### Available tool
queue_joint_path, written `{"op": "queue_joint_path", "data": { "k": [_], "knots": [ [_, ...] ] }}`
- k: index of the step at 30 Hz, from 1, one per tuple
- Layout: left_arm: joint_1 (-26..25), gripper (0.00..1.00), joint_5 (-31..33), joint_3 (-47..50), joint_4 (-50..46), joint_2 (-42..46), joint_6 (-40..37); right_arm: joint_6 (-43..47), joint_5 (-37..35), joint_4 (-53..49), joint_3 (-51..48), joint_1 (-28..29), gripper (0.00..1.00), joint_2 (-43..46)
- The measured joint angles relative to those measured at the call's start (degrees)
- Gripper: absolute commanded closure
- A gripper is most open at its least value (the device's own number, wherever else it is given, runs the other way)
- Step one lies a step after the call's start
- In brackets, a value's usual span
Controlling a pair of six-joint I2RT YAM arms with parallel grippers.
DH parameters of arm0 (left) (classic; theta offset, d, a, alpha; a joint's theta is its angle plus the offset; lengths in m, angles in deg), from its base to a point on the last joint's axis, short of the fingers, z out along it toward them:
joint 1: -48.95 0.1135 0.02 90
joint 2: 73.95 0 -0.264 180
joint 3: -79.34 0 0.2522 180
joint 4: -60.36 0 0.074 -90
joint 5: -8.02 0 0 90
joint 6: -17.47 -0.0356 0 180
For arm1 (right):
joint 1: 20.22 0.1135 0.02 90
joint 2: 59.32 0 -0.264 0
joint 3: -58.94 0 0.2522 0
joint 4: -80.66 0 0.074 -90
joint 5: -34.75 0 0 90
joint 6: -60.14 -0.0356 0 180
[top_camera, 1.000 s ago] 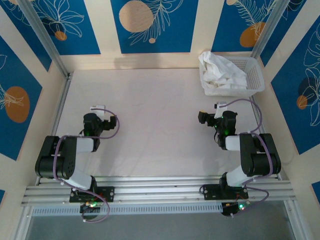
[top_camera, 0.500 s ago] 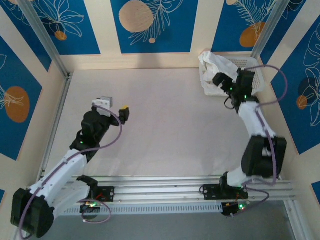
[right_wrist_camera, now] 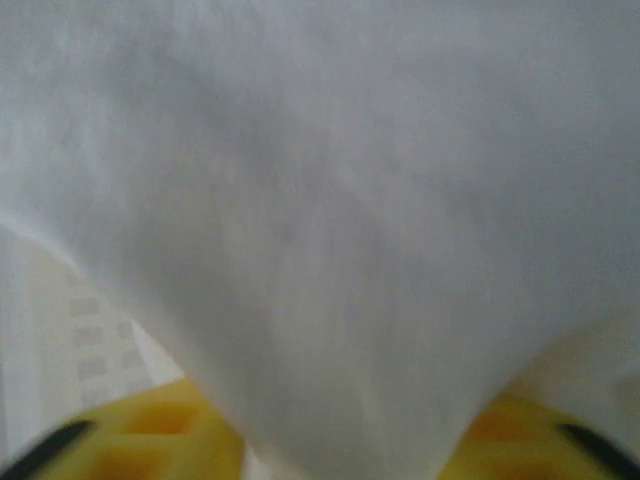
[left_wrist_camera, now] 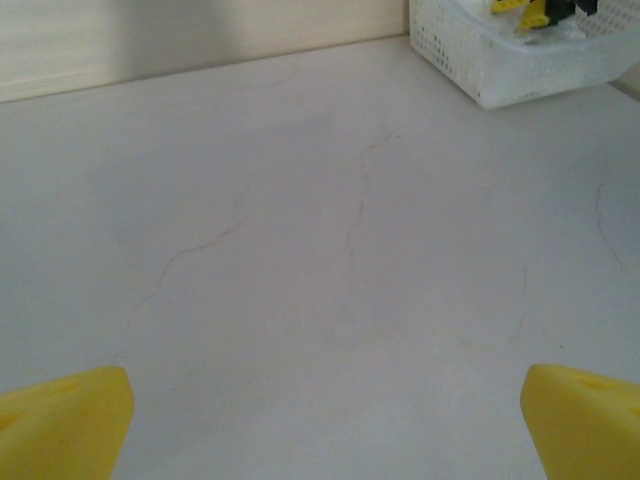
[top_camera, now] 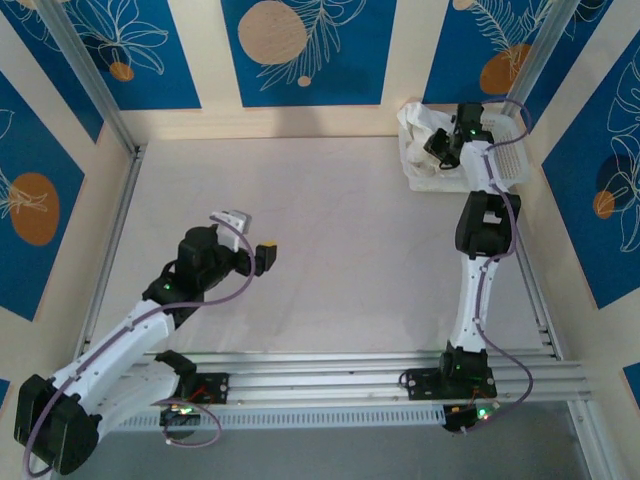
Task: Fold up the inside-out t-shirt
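Your right claw [top_camera: 440,150] is in the white plastic mesh basket [top_camera: 508,165] at the far right, on the crumpled white thin-fabric t-shirt [top_camera: 417,125]. Cloth sits between its yellow fingers [right_wrist_camera: 180,432]; clamped or not, you cannot tell. Your left claw [left_wrist_camera: 325,420] hangs spread wide over the pale tabletop [top_camera: 330,200].

1. I count two arms on my rig: the left arm [top_camera: 130,330] and the right arm [top_camera: 482,262].
2. Two grippers, one per arm: the left gripper [top_camera: 266,256] and the right gripper [top_camera: 434,150].
3. One white t-shirt [top_camera: 418,126].
4. One white mesh basket [top_camera: 512,160].
5. One table [top_camera: 320,200].
6. On my left wrist feed, two yellow fingertips [left_wrist_camera: 60,420].
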Motion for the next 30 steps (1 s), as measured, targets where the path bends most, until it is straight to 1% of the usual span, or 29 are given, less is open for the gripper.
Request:
{"op": "queue_joint_path", "data": {
  "k": [4,7,9,12,15,17,21,24,26,27,29,30],
  "knots": [
    [-0.09,0.01,-0.37,-1.57,-1.09,-0.07,0.04,4.76,0.44,-9.70,9.14,0.46,1.00,-1.11],
    [-0.17,0.01,-0.76,-2.49,-1.11,0.15,0.28,7.96,2.86,-13.00,8.28,1.25,1.00,3.63],
    [-0.39,0.01,-0.90,-3.06,-1.86,0.63,0.74,9.68,4.96,-14.40,4.02,2.16,1.00,10.60],
    [-0.90,0.01,-0.57,-4.42,-4.55,1.60,2.32,11.87,6.10,-15.17,-1.73,4.09,1.00,22.32],
    [-1.42,0.01,-0.02,-7.28,-8.15,2.80,4.35,13.46,6.73,-14.71,-4.35,6.99,1.00,34.10],
    [-1.66,0.01,0.37,-10.19,-10.73,3.26,5.55,14.43,6.60,-15.28,-0.76,10.03,1.00,39.45],
    [-1.70,0.01,0.37,-17.18,-15.56,3.17,6.95,14.93,7.28,-14.73,12.76,16.61,1.00,44.22],
    [-1.73,0.01,0.09,-20.85,-18.12,3.06,7.67,14.34,8.35,-15.15,18.84,18.97,1.00,46.58],
    [-1.81,0.01,0.09,-21.64,-19.50,3.65,8.00,14.36,9.29,-16.70,20.70,20.55,1.00,47.15],
    [-1.84,0.01,0.11,-21.70,-20.41,4.17,8.09,14.67,9.99,-17.88,20.96,21.42,0.84,47.21],
    [-1.88,0.01,0.44,-21.73,-22.10,4.96,8.41,15.45,10.88,-20.13,20.22,22.95,0.15,46.86],
    [-1.90,0.01,0.98,-21.73,-23.37,5.53,8.66,16.76,10.80,-22.18,18.27,24.28,0.04,46.36]
  ]
}}
